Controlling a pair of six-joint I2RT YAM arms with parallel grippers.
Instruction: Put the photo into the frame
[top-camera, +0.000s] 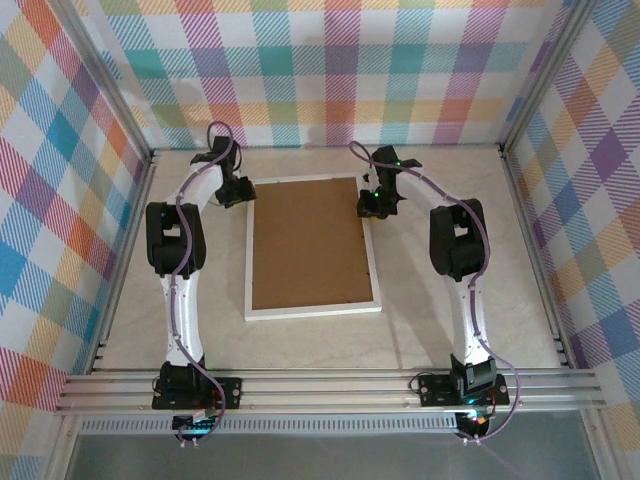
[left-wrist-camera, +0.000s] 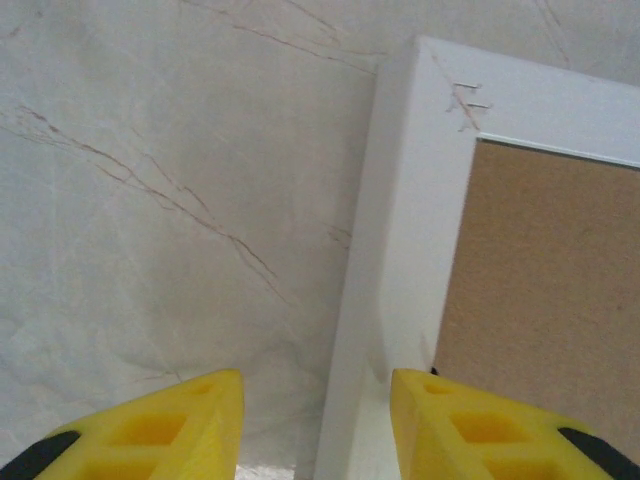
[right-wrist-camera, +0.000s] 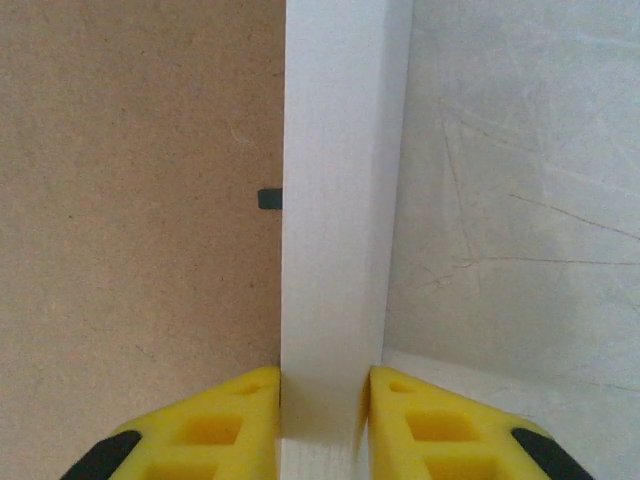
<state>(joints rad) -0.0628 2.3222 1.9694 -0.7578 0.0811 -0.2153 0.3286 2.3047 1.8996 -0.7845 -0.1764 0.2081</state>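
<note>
Two arms are reaching from the near table edge. One frame (top-camera: 312, 311) is lying back-up at mid-table, with one brown backing board (top-camera: 310, 245) sitting inside it. The pale veined table (top-camera: 300, 345) is carrying it, and checked walls (top-camera: 330, 70) are enclosing three sides. At the frame's far-left corner the left gripper (left-wrist-camera: 316, 385) is standing spread, straddling the white border, its outer finger (left-wrist-camera: 170, 430) clear of it. The right gripper (right-wrist-camera: 322, 375) is pinching the far-right border.
</note>
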